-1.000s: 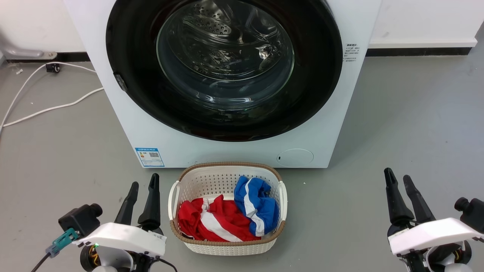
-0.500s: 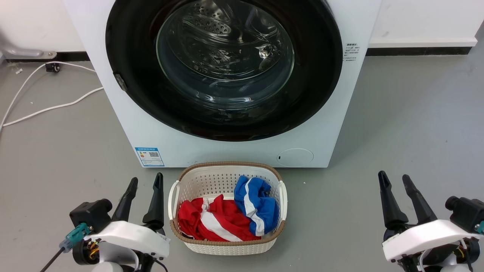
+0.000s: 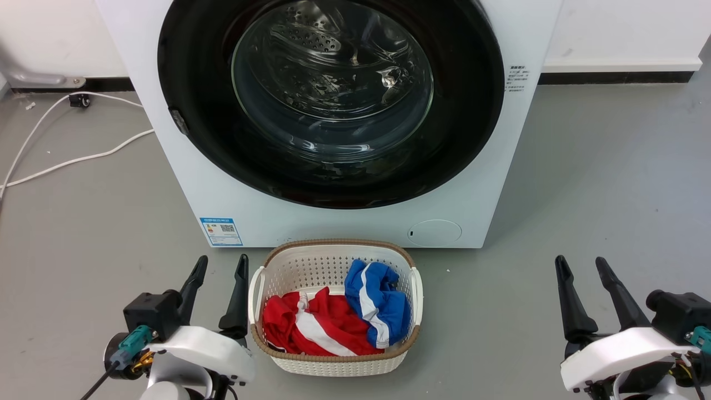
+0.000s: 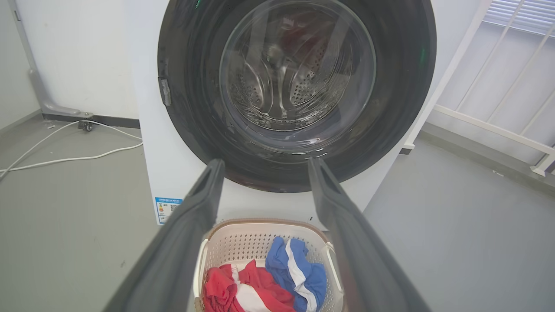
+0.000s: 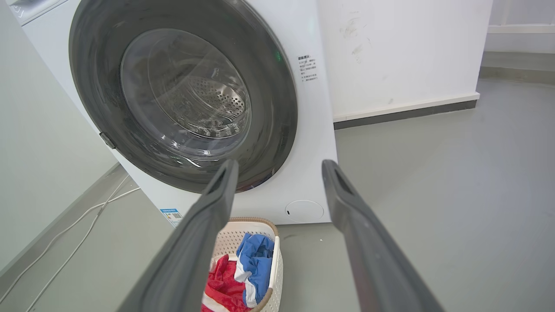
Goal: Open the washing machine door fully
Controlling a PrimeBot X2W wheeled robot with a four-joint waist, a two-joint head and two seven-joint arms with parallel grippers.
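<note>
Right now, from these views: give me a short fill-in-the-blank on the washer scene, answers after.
1. The washing machine door is ____ against the white washing machine.
2. The laundry basket in front holds a red-and-white garment and a ____-and-white one.
3. The left gripper and right gripper are both ____, holding nothing.
4. The white cable lies on the floor to the machine's ____ in the head view.
Answers: closed; blue; open; left.
</note>
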